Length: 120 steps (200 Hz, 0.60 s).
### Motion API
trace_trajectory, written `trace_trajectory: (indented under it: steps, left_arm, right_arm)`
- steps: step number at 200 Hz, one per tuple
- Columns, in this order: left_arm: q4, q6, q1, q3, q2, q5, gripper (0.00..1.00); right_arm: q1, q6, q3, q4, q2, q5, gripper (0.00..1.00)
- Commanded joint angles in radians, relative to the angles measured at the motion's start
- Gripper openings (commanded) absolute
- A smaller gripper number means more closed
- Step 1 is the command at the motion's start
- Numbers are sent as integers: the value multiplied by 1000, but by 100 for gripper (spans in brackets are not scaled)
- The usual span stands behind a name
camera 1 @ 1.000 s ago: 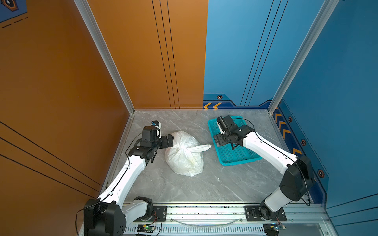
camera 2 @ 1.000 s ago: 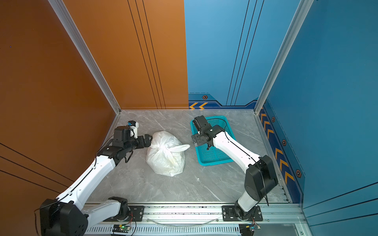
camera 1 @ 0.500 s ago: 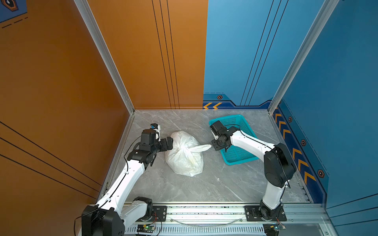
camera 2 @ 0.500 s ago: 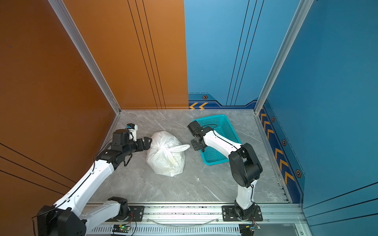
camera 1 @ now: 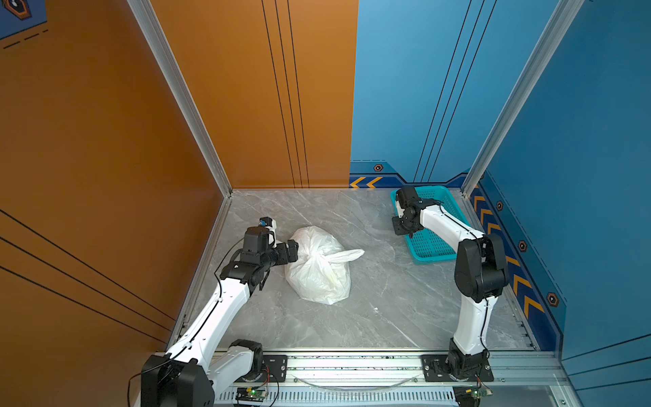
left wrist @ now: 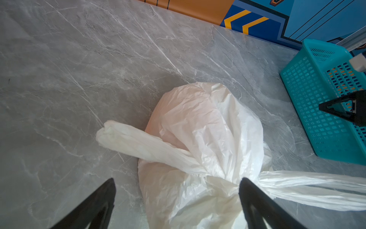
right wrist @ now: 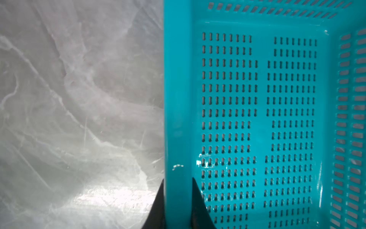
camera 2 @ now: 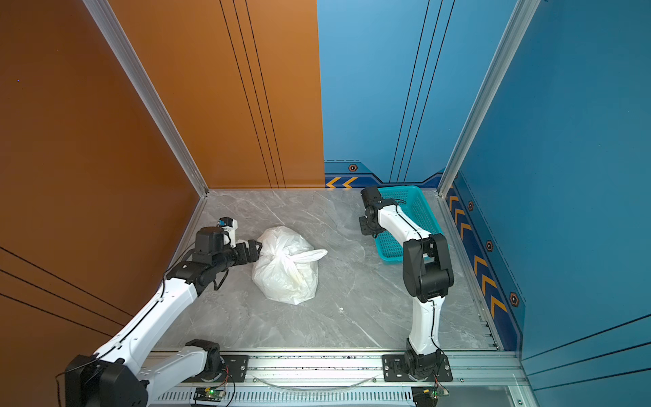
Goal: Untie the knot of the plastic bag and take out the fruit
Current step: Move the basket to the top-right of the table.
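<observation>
The white plastic bag (camera 1: 317, 278) (camera 2: 285, 278) lies tied near the middle of the marble table. Its knot (camera 1: 326, 259) (left wrist: 227, 174) sits on top, with one flat tail (camera 1: 348, 254) pointing right and another (left wrist: 138, 142) lying across the bag. The fruit is hidden inside the bag. My left gripper (camera 1: 292, 250) (camera 2: 255, 250) (left wrist: 178, 179) is open at the bag's left side, its jaws spread either side of the plastic near the knot. My right gripper (camera 1: 401, 225) (camera 2: 366, 225) (right wrist: 177, 180) is shut on the left rim of the teal basket (camera 1: 433, 246) (right wrist: 178, 99).
The teal basket (camera 2: 391, 246) (left wrist: 316, 119) stands empty in the back right corner, close to the blue walls. An orange wall runs along the left edge of the table (camera 1: 387, 310). A metal rail with both arm bases crosses the front.
My right gripper has shut on the basket's rim and the basket has swung and slid toward the back right corner. My left gripper stays open at the bag.
</observation>
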Motion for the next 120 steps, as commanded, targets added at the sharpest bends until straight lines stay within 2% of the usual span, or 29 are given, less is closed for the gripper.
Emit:
trace_trajectory:
  steps: [1, 31, 39, 55, 63, 68, 76, 96, 120]
  left_arm:
    - [15, -8, -8, -9, -16, 19, 98]
    - [2, -7, -10, -13, -31, 16, 98]
    - [-3, -5, -10, -15, -35, 13, 98]
    - [-14, -1, -10, -16, -43, 7, 98]
    - [-25, 2, -11, -14, -48, 4, 98]
    - [-28, 4, -10, -16, -52, 3, 98]
    - [-35, 7, -10, -18, -60, -1, 98]
    - [-40, 13, -8, -25, -82, -2, 98]
    - [-65, 13, -6, -21, -103, 7, 98]
  right_arm:
    - [-29, -29, 84, 23, 91, -42, 6]
    - [-53, -26, 178, -2, 168, -29, 7]
    - [-54, -29, 193, -3, 179, -24, 10]
    - [-49, -30, 202, -18, 178, -33, 30]
    - [-43, -30, 192, -19, 159, -38, 43]
    - [-34, -34, 179, -18, 140, -37, 55]
    - [-20, -41, 170, -18, 111, -35, 65]
    - [39, -70, 103, -17, 14, -5, 82]
    - [114, -74, 47, -27, -92, 16, 91]
